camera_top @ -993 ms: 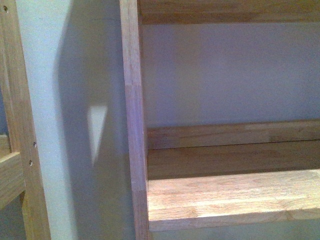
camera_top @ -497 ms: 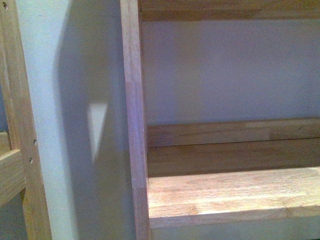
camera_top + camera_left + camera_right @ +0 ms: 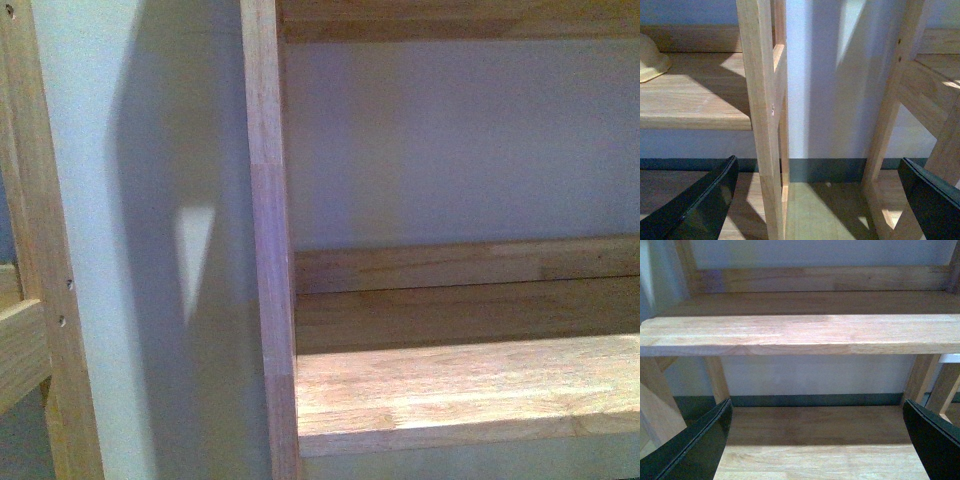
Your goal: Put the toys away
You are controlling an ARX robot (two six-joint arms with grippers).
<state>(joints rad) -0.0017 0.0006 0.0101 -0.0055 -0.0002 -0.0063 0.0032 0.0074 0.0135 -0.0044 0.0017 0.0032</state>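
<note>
Only a pale yellow rounded shape (image 3: 651,57) shows at the edge of the left wrist view, lying on a wooden shelf (image 3: 695,107); I cannot tell whether it is the plush toy. My left gripper (image 3: 822,200) is open and empty, its black fingers (image 3: 700,205) spread in front of the upright posts of two shelf units. My right gripper (image 3: 817,440) is open and empty, its fingers (image 3: 695,450) either side of a low wooden shelf board (image 3: 815,440). Neither gripper shows in the front view.
The front view shows a wooden shelf unit's upright (image 3: 268,250) and a bare shelf board (image 3: 470,390) against a pale wall (image 3: 150,200). A second unit's post (image 3: 40,280) stands at the left. In the right wrist view another shelf board (image 3: 800,335) runs above the low one.
The shelf unit sits very slightly higher in the front view than one second ago. Nothing else differs.
</note>
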